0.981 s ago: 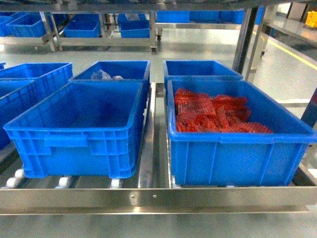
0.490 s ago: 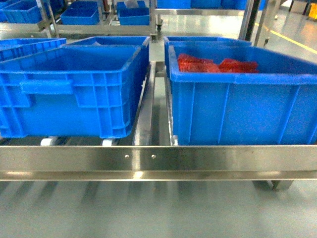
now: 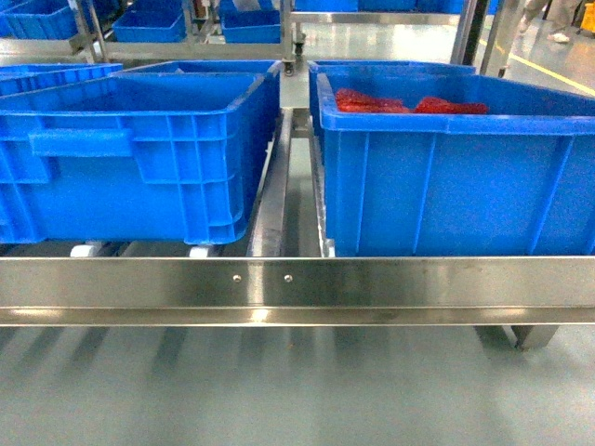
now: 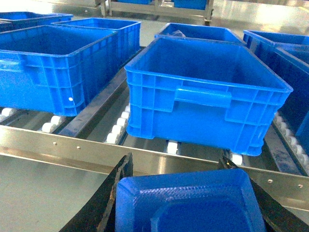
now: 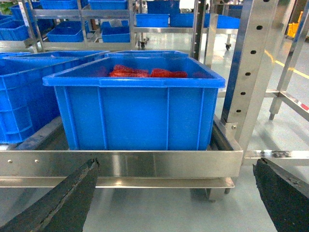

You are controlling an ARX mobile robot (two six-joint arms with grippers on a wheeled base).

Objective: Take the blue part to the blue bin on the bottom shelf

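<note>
Holding the blue part point(image 4: 190, 203) between my left gripper's point(image 4: 186, 200) fingers, closed against its two sides, I have it low in front of the steel front rail point(image 4: 58, 147) of the bottom shelf point(image 3: 297, 288), not yet over any bin. The risk I judge greatest is clipping that rail or the near wall of the empty blue bin point(image 4: 205, 96) as I carry it in; a knock could twist the part loose onto the floor. Dropping it into the wrong bin is the other risk: the bin on the right point(image 3: 456, 177) holds red parts point(image 3: 409, 102), while the one ahead looks empty. My right gripper point(image 5: 176, 198) hangs wide apart, holding nothing, before that red-filled bin.
</note>
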